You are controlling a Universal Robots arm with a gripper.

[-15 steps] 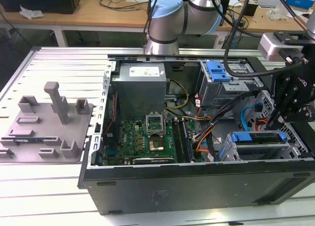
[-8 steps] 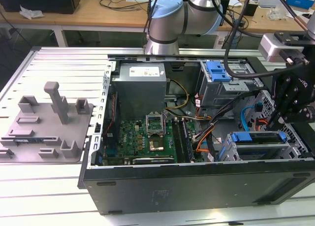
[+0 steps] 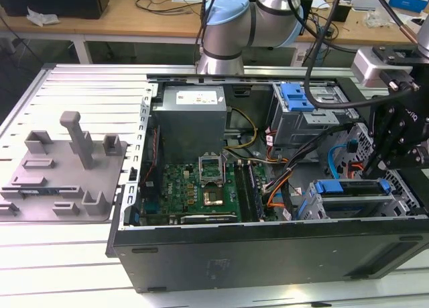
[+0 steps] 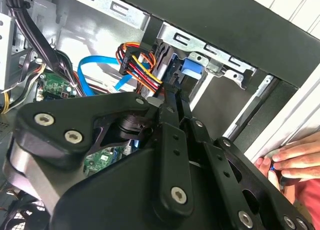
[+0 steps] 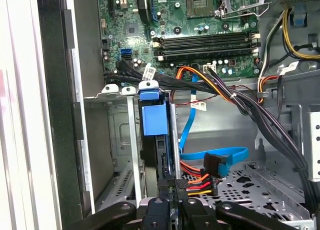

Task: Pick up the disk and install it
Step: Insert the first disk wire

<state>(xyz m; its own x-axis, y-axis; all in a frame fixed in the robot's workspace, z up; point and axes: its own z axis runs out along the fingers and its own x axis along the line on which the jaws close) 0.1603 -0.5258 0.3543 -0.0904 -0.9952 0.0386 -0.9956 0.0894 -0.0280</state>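
- The hand [image 5: 169, 186] is down inside the case [image 3: 268, 251]. Its two fingers [image 4: 171, 103] are drawn together. In both wrist views the tips sit at the near edge of the disk; I cannot tell whether they touch it or stop just short.
- The disk [image 5: 153, 121] stands on edge in its bay [image 5: 116, 135], with its blue carrier and tab showing. In the exterior view it sits in the cage at the corner of the case, on the exterior view's right.
- As I judge it, the step in hand is installing, not picking up. The disk looks already slid in between the rails, though whether the hand has it gripped I cannot tell.
- Seating it fully would call for a straight push along the rails. The push would have to keep off the wires [image 5: 200, 181] and the blue cable [image 5: 212, 154], which lie just beside the tips.
- A person's hand [image 4: 292, 160] rests outside the case wall, near the bay.
- Farther in are the board [image 5: 200, 14], then the power box [image 3: 191, 117], and a blue latch [image 3: 297, 96] on the upper cage.
- Outside the case a grey fixture [image 3: 64, 170] sits on the slotted surface [image 3: 80, 86], with the arm [image 3: 228, 26] beyond.
- Counts: one disk, one hand, one arm, one latch, one blue cable by the tips, one bundle of wires, one person's hand and one fixture.
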